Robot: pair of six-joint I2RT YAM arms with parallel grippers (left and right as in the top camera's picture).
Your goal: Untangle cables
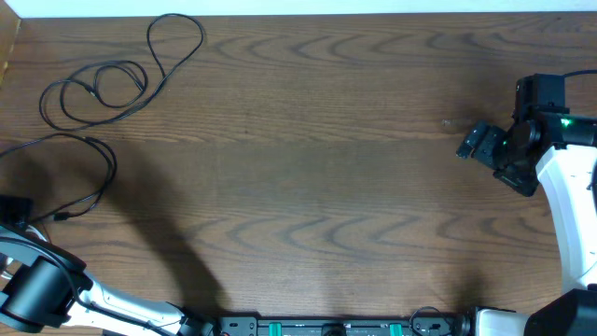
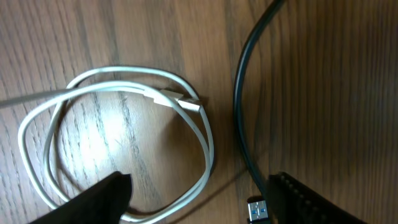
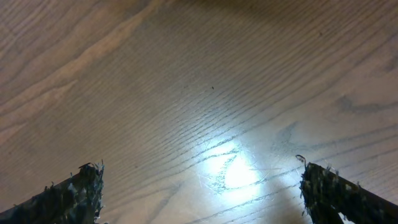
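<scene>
Left gripper (image 2: pixel 199 186) hovered open above a coiled white cable (image 2: pixel 209 149).
It lay free on the desk (image 2: pixel 93 37) beneath, black cable (image 2: pixel 237 112) just right, seemingly sorted apart; right gripper (image 3: pixel 202 186), also spread, idled far from both.

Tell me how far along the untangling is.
Looks done: the looped black cable and the second black cable lie apart. In hand: nothing. The left gripper hangs open over the white cable, and the right gripper is open over bare table. Left: the white cable lies coiled on itself, and the looped black cable has crossing loops.
</scene>
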